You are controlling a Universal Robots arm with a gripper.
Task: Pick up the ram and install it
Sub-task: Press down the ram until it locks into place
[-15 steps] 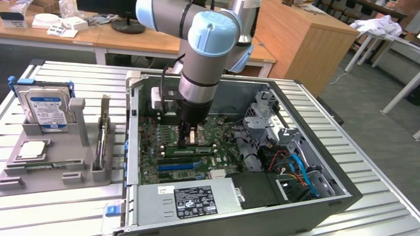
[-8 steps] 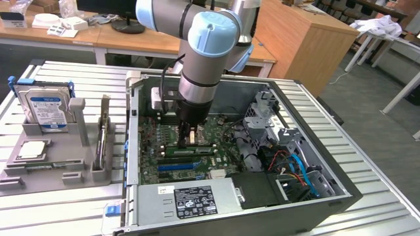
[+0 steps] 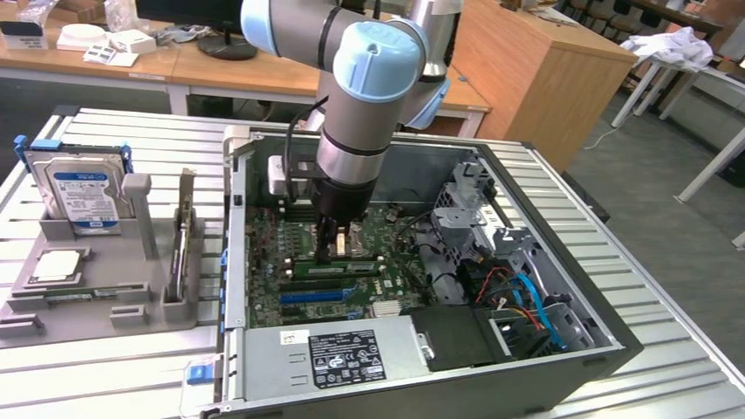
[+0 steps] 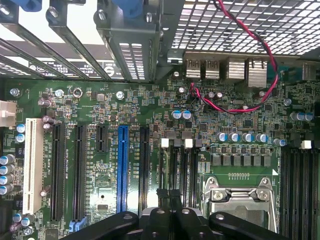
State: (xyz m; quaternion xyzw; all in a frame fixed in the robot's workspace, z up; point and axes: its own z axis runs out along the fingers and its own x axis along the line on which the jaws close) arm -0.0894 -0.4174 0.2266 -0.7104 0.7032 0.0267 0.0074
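Hand [image 3: 334, 247] (fingers closed) sits inside open computer case [image 3: 582, 349], over motherboard [image 4: 100, 105].

Ram [image 3: 349, 261]: long, narrow, thin green board, small dark chips barely made out. Set on edge, level, running 9 to 3 o'clock in the exterior view, parallel with the black motherboard slots. Sits at 12 o'clock of the blue slot [image 3: 312, 296], inside the open case. Middle of its length directly beneath the closed gripper [image 3: 334, 247]. Whether fully seated in its slot cannot be told.
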